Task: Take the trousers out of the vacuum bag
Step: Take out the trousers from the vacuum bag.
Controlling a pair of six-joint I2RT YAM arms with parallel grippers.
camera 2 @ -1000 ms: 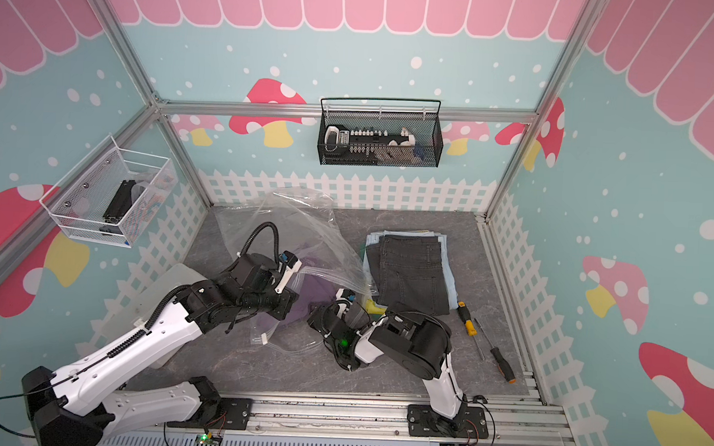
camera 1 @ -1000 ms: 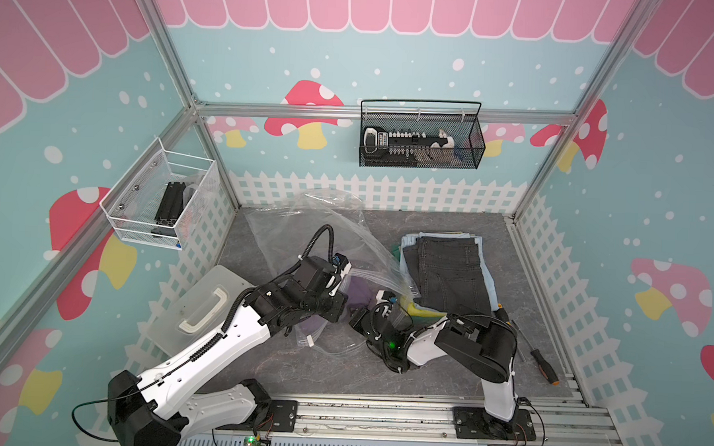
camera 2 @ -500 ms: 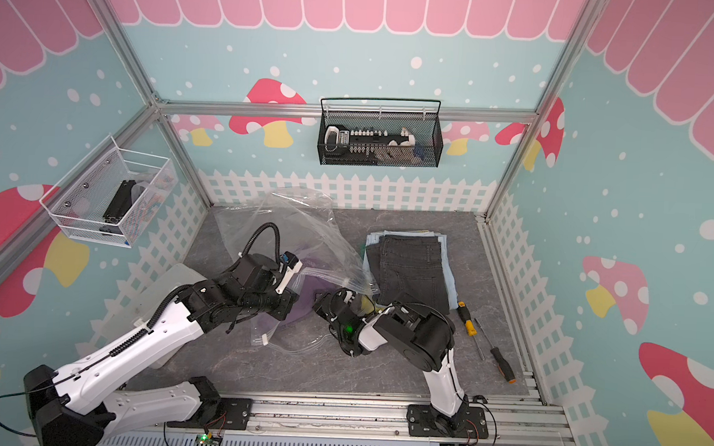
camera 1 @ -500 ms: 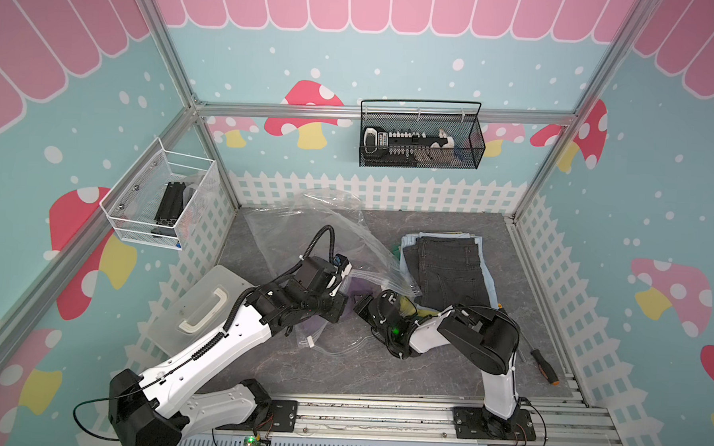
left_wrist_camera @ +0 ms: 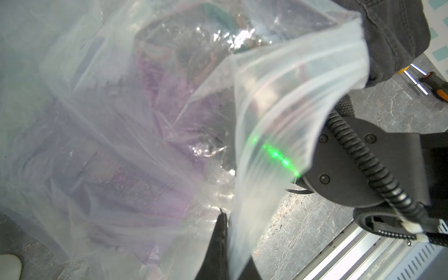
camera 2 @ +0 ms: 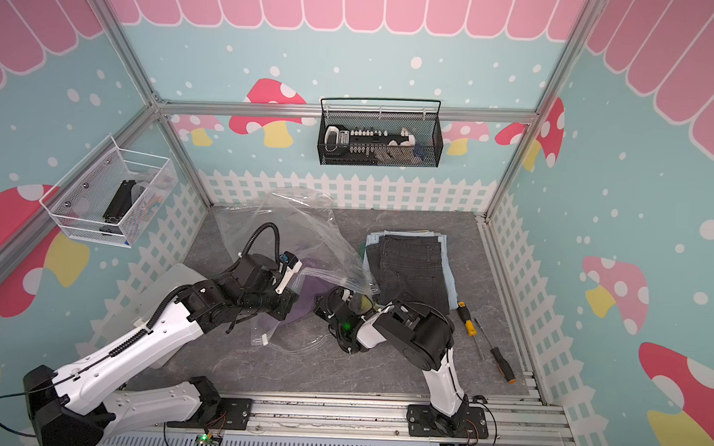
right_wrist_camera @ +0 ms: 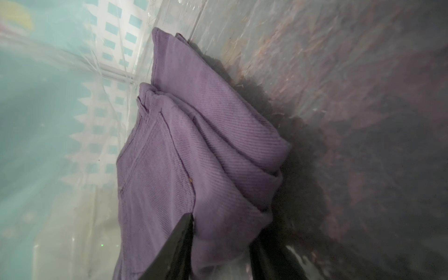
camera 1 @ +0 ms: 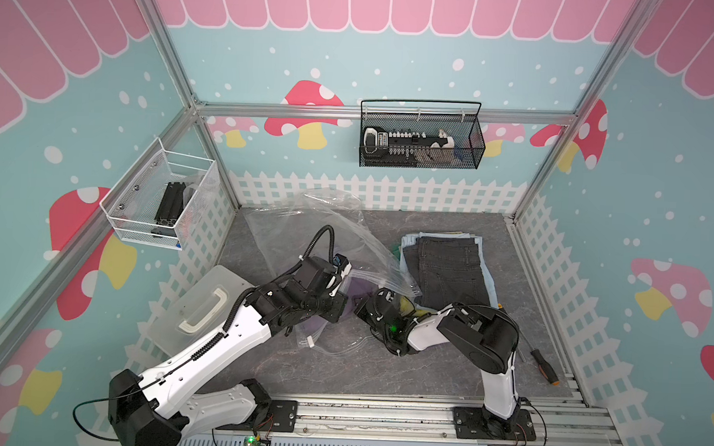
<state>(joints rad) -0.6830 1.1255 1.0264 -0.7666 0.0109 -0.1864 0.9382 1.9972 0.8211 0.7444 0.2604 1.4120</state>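
Trousers: one purple pair [right_wrist_camera: 184,150] lies inside the vacuum bag [camera 1: 289,229], left of the middle of the table [camera 1: 340,372]. One stack [camera 1: 448,269] sits just right of the bag, with a dark pair on top and light blue beneath.
End effectors: two. The left end effector [left_wrist_camera: 221,225] is clamped on the bag's mouth flap. The right end effector [right_wrist_camera: 220,232] is inside the bag, its fingers straddling a purple fold; whether it pinches the fold cannot be told.
Edges: the zip edge with its white clip [camera 1: 309,343] faces the front rail [camera 1: 380,415], and bare table lies between them.
Containers: a black wire basket [camera 1: 472,150] and a white mesh basket [camera 1: 201,200] each hold dark items. There is one translucent box [camera 1: 177,319].
Tools: two screwdrivers [camera 2: 502,363].
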